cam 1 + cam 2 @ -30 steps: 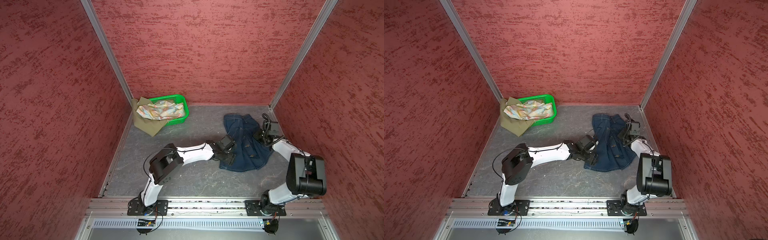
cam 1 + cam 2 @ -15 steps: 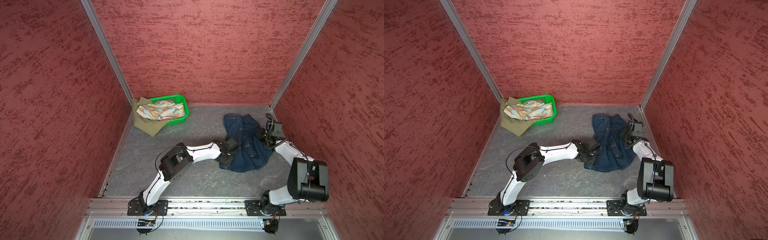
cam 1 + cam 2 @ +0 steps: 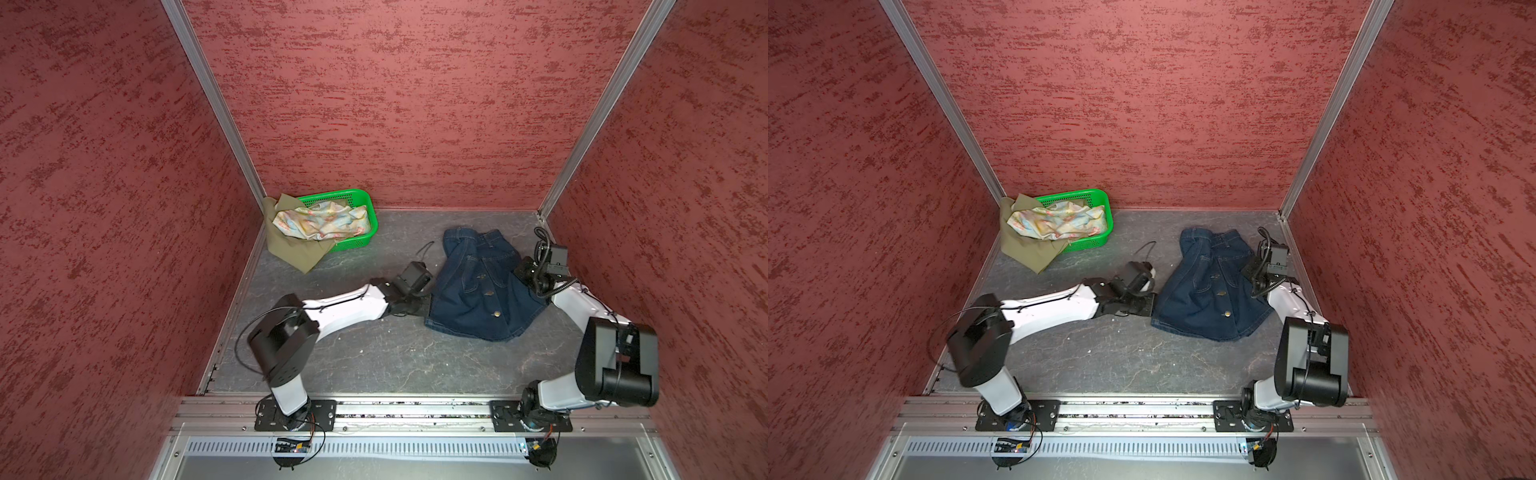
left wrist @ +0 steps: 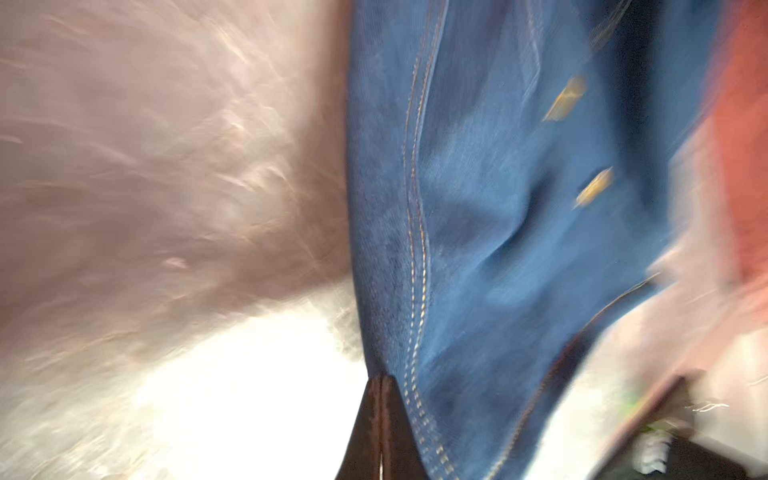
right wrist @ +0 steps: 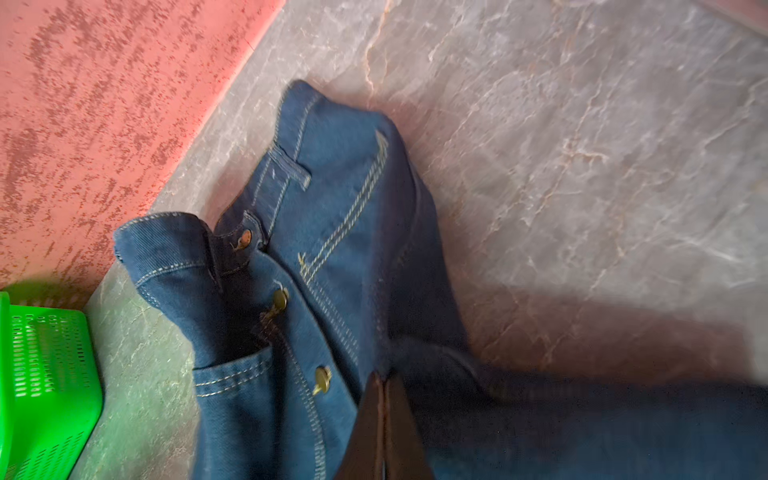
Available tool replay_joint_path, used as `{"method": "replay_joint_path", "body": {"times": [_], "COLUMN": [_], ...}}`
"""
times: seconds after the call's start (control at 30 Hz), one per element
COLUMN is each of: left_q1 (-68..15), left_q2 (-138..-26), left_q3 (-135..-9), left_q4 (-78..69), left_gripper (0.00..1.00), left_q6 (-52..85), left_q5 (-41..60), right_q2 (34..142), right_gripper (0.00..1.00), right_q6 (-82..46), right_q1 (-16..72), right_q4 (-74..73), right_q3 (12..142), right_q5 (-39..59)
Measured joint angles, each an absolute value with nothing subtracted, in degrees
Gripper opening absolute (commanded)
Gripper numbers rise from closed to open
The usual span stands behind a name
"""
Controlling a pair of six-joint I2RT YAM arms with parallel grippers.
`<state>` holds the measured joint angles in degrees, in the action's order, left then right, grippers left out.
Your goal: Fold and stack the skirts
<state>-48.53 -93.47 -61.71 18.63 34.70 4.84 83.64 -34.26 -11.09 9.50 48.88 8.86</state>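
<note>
The dark blue denim skirt [image 3: 478, 291] [image 3: 1208, 295] lies crumpled on the grey floor at the right, buttons facing up. My left gripper [image 3: 427, 302] [image 3: 1151, 309] is at its left hem edge. In the left wrist view the left gripper [image 4: 380, 379] is shut, with the denim [image 4: 478, 208] edge running into its tips. My right gripper [image 3: 524, 271] [image 3: 1252, 271] sits at the skirt's right side. The right wrist view shows the right gripper [image 5: 382, 379] shut on a raised denim [image 5: 340, 199] fold. The floral skirt [image 3: 322, 222] [image 3: 1059, 220] lies bunched in the basket. The olive skirt [image 3: 297, 251] [image 3: 1032, 251] hangs over the basket's side onto the floor.
A green perforated basket [image 3: 368, 203] [image 3: 1102, 197] [image 5: 45, 374] stands in the back left corner. Red textured walls close in the floor on three sides. The arm bases sit on a metal rail [image 3: 415, 409] along the front edge.
My left gripper has moved left to the denim skirt's left edge and shut there. The right gripper stayed shut at the skirt's right side, shifting only slightly.
</note>
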Motion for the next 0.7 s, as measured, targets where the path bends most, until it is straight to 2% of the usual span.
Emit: {"method": "replay_joint_path", "body": {"times": [0.1,0.2,0.27,0.3,0.37,0.5,0.53,0.63,0.7], "left_q1": [-46.22,-45.58,-45.58,-45.58,-45.60,-45.89,-45.98,-46.04,-46.35], "left_q2": [-87.15,-84.97,-83.79,-82.70,-79.96,-74.32,-74.02,-76.58,-80.18], "left_q3": [-53.34,-47.03,-43.53,-41.67,-39.00,-38.20,-39.24,-44.62,-49.17], "left_q4": [12.78,10.31,9.89,9.87,10.39,11.79,12.10,12.73,12.97], "left_gripper": [0.00,0.24,0.43,0.46,0.46,0.59,0.63,0.67,0.67], "left_q6": [39.79,44.71,48.12,49.65,52.90,55.66,55.11,52.29,49.52], "left_q5": [5.26,5.06,4.47,3.84,2.28,-2.81,-3.84,-5.08,-5.26], "right_q2": [82.81,82.52,82.24,81.97,81.17,79.77,79.64,79.59,79.55], "right_gripper": [0.00,0.00,0.00,0.00,0.00,0.00,0.09,0.56,0.70], "right_q6": [-34.06,-33.98,-33.85,-33.80,-33.76,-33.50,-33.41,-32.88,-32.08], "right_q1": [-11.09,-11.09,-11.07,-11.07,-10.90,-10.00,-9.76,-9.28,-9.08], "right_q4": [9.54,9.54,9.45,9.41,9.45,9.65,9.72,10.15,10.83], "right_q3": [48.88,48.88,48.53,48.18,47.18,45.17,44.91,44.77,44.84], "right_q5": [9.47,10.96,12.08,12.56,13.37,14.13,14.22,14.11,13.39]}}
